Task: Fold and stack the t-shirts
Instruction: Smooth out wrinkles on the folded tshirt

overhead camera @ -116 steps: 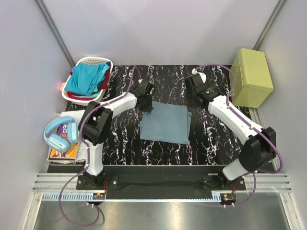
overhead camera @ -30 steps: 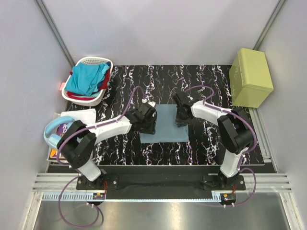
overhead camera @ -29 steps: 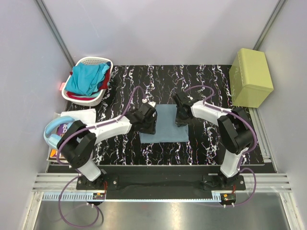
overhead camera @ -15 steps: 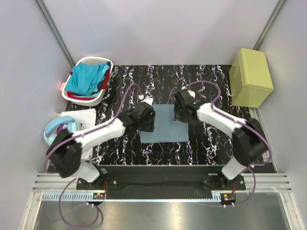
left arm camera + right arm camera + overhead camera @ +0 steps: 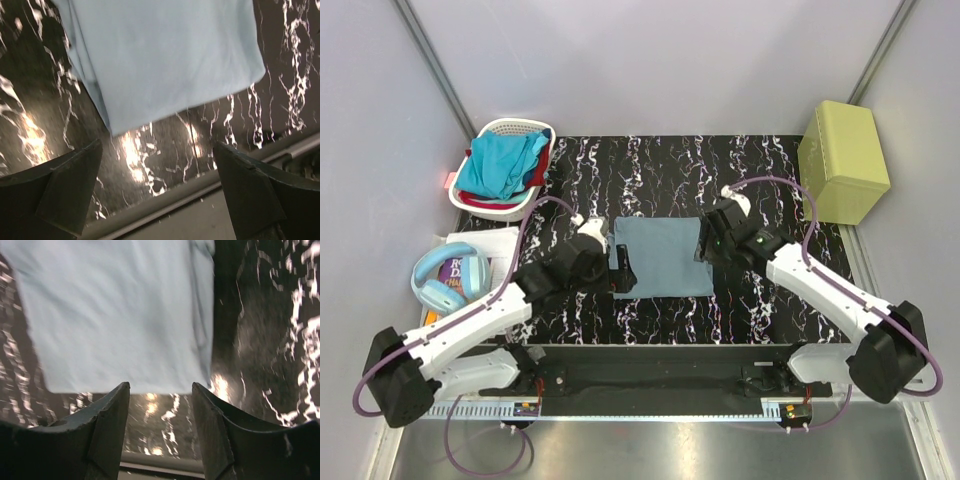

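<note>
A muted grey-blue t-shirt [image 5: 661, 258] lies folded flat in a neat rectangle on the black marbled table [image 5: 760, 180]. My left gripper [image 5: 622, 276] hovers at its near-left corner, jaws wide open and empty; its wrist view shows the shirt [image 5: 165, 55] ahead of the fingers [image 5: 65, 190]. My right gripper [image 5: 704, 250] sits at the shirt's right edge, open and empty, with the shirt [image 5: 115, 315] just beyond its fingertips [image 5: 107, 425]. A turquoise t-shirt [image 5: 502, 163] lies bunched in the white basket [image 5: 533, 128], and a red one [image 5: 471, 199] peeks out beneath it.
An olive-green box [image 5: 844, 160] stands at the right back corner. Blue headphones [image 5: 446, 281] rest on a book [image 5: 453, 315] and white paper left of the table. The table's front rail [image 5: 200, 200] runs close under both grippers.
Both grippers have opened and let go of the grey-blue shirt. Both arms have drawn back toward the near edge, and the shirt stays folded on the table.
</note>
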Motion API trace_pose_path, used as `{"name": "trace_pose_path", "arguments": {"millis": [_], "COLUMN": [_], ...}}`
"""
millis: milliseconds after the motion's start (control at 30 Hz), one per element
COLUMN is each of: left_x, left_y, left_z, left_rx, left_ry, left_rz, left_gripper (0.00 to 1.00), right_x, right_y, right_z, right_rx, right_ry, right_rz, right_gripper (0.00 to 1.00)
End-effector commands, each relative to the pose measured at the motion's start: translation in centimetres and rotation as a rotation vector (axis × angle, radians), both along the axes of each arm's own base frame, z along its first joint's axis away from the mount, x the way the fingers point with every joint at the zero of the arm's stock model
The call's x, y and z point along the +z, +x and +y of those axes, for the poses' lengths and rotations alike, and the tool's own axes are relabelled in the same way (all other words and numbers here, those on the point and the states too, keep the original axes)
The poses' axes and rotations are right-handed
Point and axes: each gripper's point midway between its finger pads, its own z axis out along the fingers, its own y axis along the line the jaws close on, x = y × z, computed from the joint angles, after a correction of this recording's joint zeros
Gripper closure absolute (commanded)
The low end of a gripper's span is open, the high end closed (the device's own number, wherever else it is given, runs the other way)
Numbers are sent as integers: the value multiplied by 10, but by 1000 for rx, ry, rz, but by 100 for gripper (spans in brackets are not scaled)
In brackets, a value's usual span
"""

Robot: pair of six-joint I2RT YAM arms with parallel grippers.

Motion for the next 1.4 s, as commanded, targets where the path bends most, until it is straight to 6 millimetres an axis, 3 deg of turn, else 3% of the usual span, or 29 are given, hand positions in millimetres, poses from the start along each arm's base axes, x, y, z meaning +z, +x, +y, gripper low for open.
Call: {"name": "trace_pose_path", "arguments": {"millis": [0, 67, 100, 233, 267, 333, 433, 500, 567, 600, 667, 700, 800, 900, 1100, 1367], "left_x": [28, 35, 25, 20, 10, 10, -7, 3, 9, 27, 40, 61, 89, 102, 88, 83], "left_y": [-8, -7, -10, -18, -19, -16, -20, -19, -20, -16, -11, -6, 2, 7, 9, -1], "left_z": [-15, -7, -3, -7, -8, -8, 16, 28, 46, 49, 70, 71, 85, 95, 98, 94], "left_rx": [21, 104, 120, 45, 35, 41, 112, 152, 157, 168, 195, 204, 206, 213, 237, 172], "left_ry": [-192, -262, -270, -286, -237, -185, -23, 53, 165, 166, 256, 239, 297, 373, 435, 345], "left_rz": [-4, -14, 4, 75, 104, 72, 80, 38, -9, -52, -113, -159, -251, -272, -184, -167], "left_gripper": [1, 1, 1, 1, 1, 1, 1, 1, 1, 1, 1, 1, 1, 1, 1, 1], "right_x": [7, 9, 9, 2, -4, -9, -24, -27, -13, -6, 20, 34, 76, 94, 84, 82], "right_y": [-16, -19, -20, -18, -17, -17, -18, -20, -19, -18, -13, -11, -11, -10, -9, -10], "right_z": [-2, -4, -4, -3, -1, 1, -2, -9, -21, -25, -40, -45, -59, -60, -58, -55], "right_rx": [-14, -13, -9, 23, 34, 39, 29, 19, -19, -30, -73, -88, -135, -143, -203, -247], "right_ry": [15, 5, 0, -47, -60, -73, -103, -122, -138, -141, -158, -159, -149, -144, -142, -93], "right_rz": [-31, -51, -52, -27, -8, 10, 40, 40, -15, -41, -138, -177, -267, -279, -214, -195], "right_gripper": [41, 40, 40, 40, 40, 40, 40, 41, 42, 43, 44, 43, 40, 39, 38, 38]}}
